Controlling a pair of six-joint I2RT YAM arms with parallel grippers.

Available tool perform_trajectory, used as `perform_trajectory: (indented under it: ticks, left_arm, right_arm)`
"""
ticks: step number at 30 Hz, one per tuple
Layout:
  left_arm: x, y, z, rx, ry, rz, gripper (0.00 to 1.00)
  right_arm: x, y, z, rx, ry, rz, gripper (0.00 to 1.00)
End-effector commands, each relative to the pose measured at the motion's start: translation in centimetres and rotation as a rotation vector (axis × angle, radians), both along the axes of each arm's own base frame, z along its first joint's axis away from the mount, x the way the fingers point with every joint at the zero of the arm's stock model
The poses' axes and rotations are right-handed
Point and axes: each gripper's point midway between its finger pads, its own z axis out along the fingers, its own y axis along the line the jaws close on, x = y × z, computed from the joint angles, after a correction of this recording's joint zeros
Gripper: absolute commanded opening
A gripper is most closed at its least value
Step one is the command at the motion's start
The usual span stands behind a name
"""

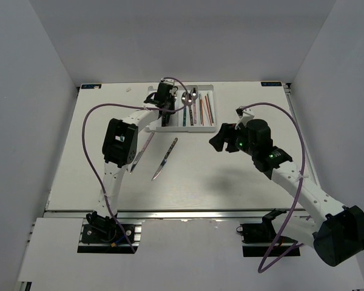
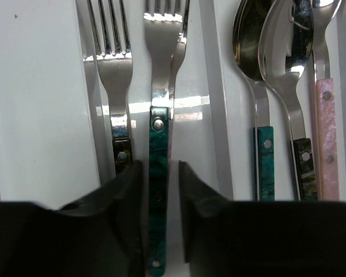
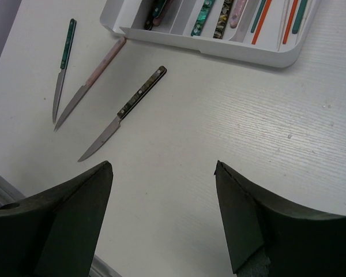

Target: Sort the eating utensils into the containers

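Left gripper (image 2: 161,173) stands over a left slot of the tray (image 3: 230,51), jaws slightly parted beside a teal fork (image 2: 159,144) lying there. Three knives (image 3: 89,83) lie on the table (image 3: 219,127) near of the tray — long axes near-left to far-right. Right gripper (image 3: 162,167) hovers wide open, empty — knives to its left.

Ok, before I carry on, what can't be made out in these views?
Left wrist: the left gripper's fingers hide the lower handles of the forks other than the teal one; the top edge cuts their tines.
Top view: that gripper covers the tray's fork slot, so its count is unreadable.
Right wrist: the top edge cuts the tray; only handle ends show.
Top view: the teal knife cannot be picked out, probably under the left arm.
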Motion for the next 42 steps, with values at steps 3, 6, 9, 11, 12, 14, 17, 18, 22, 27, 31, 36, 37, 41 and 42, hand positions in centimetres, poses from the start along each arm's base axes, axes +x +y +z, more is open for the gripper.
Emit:
perform_trajectory:
  ticks: [3, 6, 9, 11, 12, 14, 17, 18, 22, 27, 31, 36, 37, 41, 42]
  left_arm:
    - [0.3, -0.2, 8.4, -0.094, -0.128, 0.023, 0.56]
    - [-0.1, 0.2, 10.8, -0.111, -0.16, 0.045, 0.91]
    - [-1.6, 0.3, 14.1, -0.14, -0.191, 0.024, 0.98]
    - [-3.3, 0.7, 17.7, -0.165, -0.242, 0.019, 0.98]
    - [-4.0, 0.5, 18.6, -0.179, -0.26, 0.006, 0.98]
    - [-6.8, 0.9, 19.7, -0.184, -0.262, -0.022, 0.98]
    - [-11.0, 0.8, 18.1, -0.142, -0.198, -0.073, 0.98]
    - [-12.5, 0.1, 17.3, -0.122, -0.176, -0.093, 0.98]
    - [-17.7, -0.8, 12.7, -0.005, -0.099, -0.13, 0.97]
    - [-22.5, -1.9, 6.1, 0.061, 0.026, -0.181, 0.82]
    - [-23.2, -1.7, 2.9, 0.074, 0.064, -0.197, 0.8]
    - [-22.9, -1.5, 0.2, 0.11, 0.099, -0.187, 0.78]
    - [-23.0, -1.6, -0.6, 0.117, 0.114, -0.19, 0.78]
    - [-23.3, -1.8, -2.2, 0.111, 0.139, -0.198, 0.68]
    - [-23.4, -1.7, -2.7, 0.111, 0.151, -0.199, 0.65]
  right_arm:
    - [0.6, 0.7, 0.9, 0.024, -0.033, 0.026, 0.77]
    - [0.5, 0.8, 0.6, 0.022, -0.025, 0.031, 0.77]
    - [0.5, 0.8, 0.6, 0.022, -0.027, 0.035, 0.77]
    - [0.4, 0.9, 0.7, 0.025, -0.029, 0.038, 0.78]
    - [0.4, 0.8, 0.8, 0.028, -0.035, 0.036, 0.77]
    - [0.3, 0.9, 0.8, 0.03, -0.035, 0.042, 0.78]
    - [0.2, 0.9, 0.7, 0.03, -0.036, 0.051, 0.77]
    - [0.1, 1.0, 0.6, 0.029, -0.035, 0.054, 0.78]
    - [-0.2, 1.0, 0.5, 0.024, -0.042, 0.071, 0.78]
    - [-0.4, 0.8, 0.6, 0.02, -0.055, 0.076, 0.77]
    - [-0.9, 0.9, 0.6, 0.027, -0.053, 0.092, 0.78]
    - [-1.0, 1.0, 0.4, 0.024, -0.054, 0.105, 0.78]
    - [-1.0, 0.9, 0.3, 0.02, -0.051, 0.101, 0.78]
    - [-0.6, 1.1, 0.8, 0.028, -0.079, 0.099, 0.77]
    - [-0.6, 1.1, 0.8, 0.029, -0.078, 0.101, 0.77]
